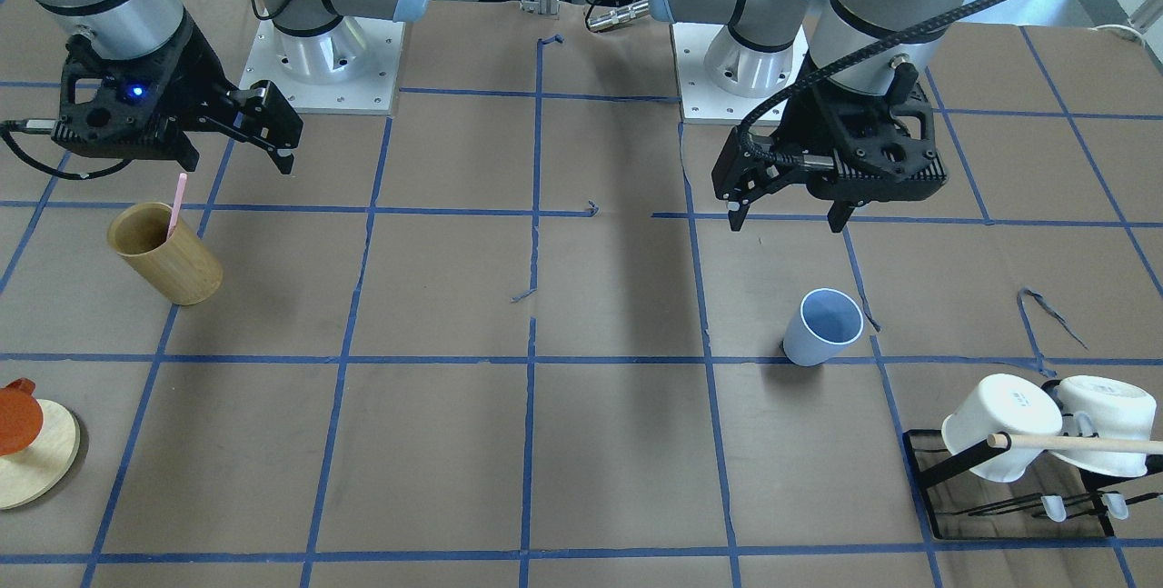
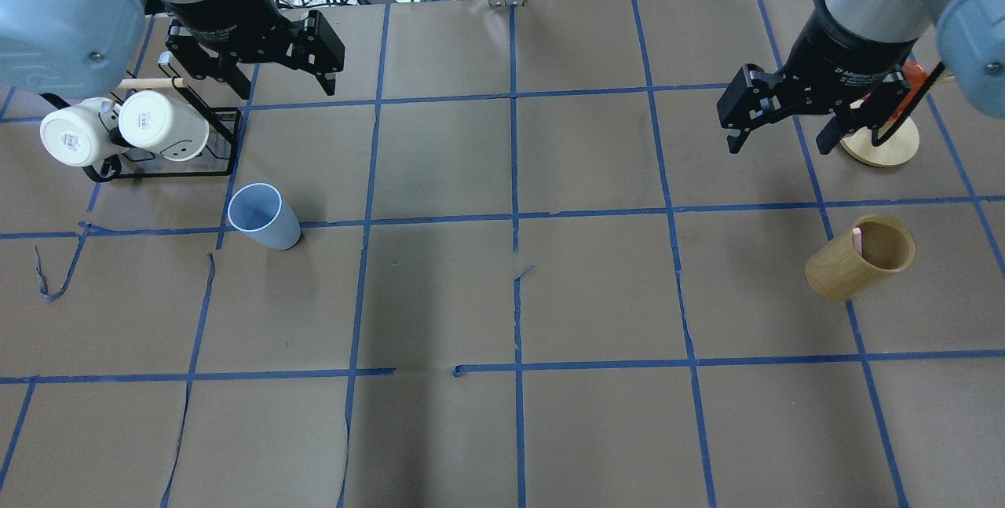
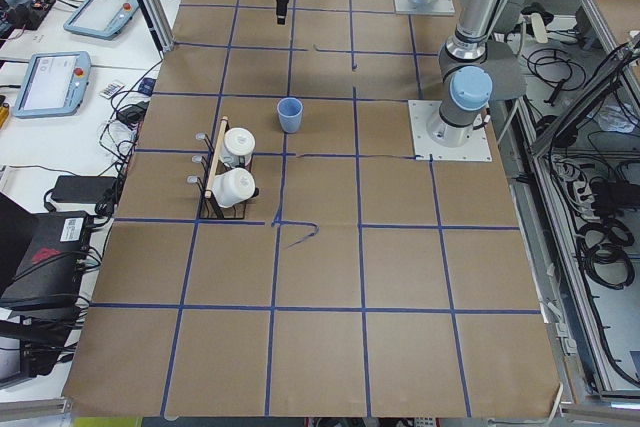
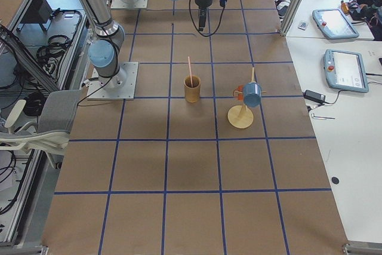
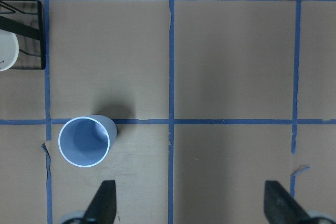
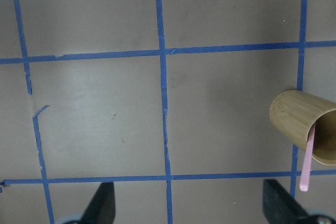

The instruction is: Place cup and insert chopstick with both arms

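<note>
Cup point(image 5: 84, 141) upright, well apart from left fingers point(image 5: 103, 203).

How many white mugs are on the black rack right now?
2, side by side on the black rack: the outer mug and the inner mug, nearer the cup. None looks hidden.

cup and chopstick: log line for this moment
cup upright, not held | chopstick standing in bamboo cup | left gripper open, empty | right gripper open, empty
</note>
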Tool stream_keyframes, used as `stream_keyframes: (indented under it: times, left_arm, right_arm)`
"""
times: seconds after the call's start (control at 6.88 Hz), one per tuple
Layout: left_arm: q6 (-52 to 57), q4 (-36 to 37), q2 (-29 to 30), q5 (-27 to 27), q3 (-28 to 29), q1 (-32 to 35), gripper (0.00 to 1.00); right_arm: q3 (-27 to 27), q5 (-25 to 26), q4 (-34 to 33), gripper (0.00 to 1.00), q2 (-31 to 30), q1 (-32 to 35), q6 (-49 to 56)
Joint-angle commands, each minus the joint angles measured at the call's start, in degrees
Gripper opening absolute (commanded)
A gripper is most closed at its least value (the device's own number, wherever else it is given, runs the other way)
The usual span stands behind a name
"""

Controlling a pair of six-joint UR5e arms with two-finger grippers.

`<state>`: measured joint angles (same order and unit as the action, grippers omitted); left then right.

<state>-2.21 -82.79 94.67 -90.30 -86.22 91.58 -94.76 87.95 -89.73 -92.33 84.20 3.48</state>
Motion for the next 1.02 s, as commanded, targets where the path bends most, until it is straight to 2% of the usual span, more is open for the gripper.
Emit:
stream_keyframes:
  times: [0.0,0.29,0.87]
  left_arm:
    - [-0.07,0.09,-0.01,0.04,0.00,-0.08,1.00]
    - [0.01,0.09,0.08,0.04,0.00,0.01,1.00]
    - [0.01,0.09,-0.01,0.04,0.00,-0.08,1.00]
  right_arm:
    - [0.19,0.03,0.26,1.00,-0.91,0.17,-0.14]
    - [-0.07,1.16,0.44,1.00,-1.89,3.50,-1.09]
    - [-0.60,0.99,0.87,1.00,-1.71,3.96,-1.01]
